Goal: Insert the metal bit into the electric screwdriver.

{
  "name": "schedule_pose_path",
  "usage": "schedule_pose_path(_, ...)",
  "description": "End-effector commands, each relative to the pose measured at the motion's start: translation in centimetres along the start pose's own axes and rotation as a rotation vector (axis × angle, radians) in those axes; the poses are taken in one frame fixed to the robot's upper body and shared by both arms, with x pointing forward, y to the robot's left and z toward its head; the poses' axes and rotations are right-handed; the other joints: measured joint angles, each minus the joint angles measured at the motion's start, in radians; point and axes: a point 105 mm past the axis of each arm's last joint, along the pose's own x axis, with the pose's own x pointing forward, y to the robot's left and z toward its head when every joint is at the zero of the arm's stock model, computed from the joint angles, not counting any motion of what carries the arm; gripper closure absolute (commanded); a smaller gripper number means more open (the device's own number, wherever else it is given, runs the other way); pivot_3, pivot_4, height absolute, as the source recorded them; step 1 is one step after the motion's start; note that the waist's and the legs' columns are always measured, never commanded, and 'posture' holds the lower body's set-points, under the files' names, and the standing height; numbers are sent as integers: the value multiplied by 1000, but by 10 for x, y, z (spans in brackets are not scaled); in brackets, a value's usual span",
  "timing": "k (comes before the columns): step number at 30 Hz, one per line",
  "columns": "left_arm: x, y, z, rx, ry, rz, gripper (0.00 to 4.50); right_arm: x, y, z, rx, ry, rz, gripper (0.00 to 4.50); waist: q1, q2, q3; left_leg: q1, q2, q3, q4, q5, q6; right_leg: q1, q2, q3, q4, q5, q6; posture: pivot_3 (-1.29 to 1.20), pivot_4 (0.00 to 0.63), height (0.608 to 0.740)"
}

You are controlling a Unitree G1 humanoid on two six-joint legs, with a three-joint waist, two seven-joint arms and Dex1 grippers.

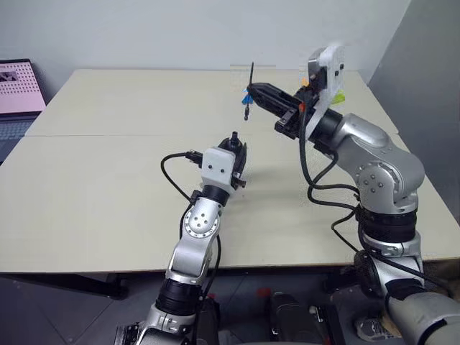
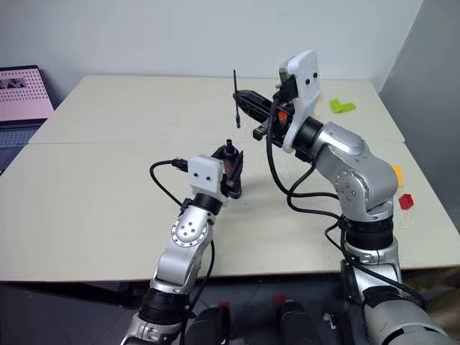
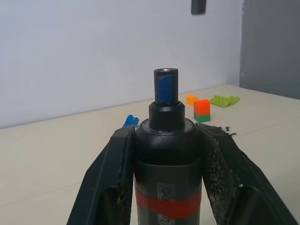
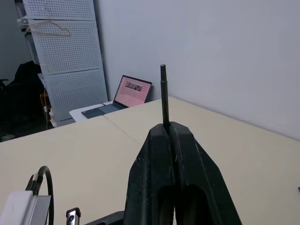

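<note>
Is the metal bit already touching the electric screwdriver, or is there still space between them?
Apart. In the right eye view, the metal bit in the right gripper hangs above the electric screwdriver held by the left gripper, with bare table visible between them.

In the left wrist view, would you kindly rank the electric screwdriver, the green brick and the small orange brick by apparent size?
1. electric screwdriver, though it is nearest the camera
2. green brick
3. small orange brick
</note>
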Motion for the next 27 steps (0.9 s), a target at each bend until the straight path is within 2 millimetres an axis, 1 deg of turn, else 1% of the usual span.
schedule_pose_path(1,5,7,13,21,-55,60,2858,4,5,21,-47,-45,-33,4500,0,0,0,0,0,0,0,0,0,0,0,0,0,0,0,0,150,740)
schedule_pose_path(9,7,8,3,22,-16,99,2858,12,3,18,-12,-13,-110,4500,-1,0,0,0,0,0,0,0,0,0,0,0,-1,0,0,0,150,740)
schedule_pose_path(13,6,10,-3,25,13,107,2858,16,6,16,0,2,-125,4500,-2,0,0,0,0,0,0,0,0,0,0,0,-1,-1,-2,0,150,740)
schedule_pose_path(27,5,8,-4,31,18,101,2858,23,20,9,49,20,-113,4500,-5,0,0,0,0,0,-1,0,0,0,0,0,-2,-2,-3,0,150,740)
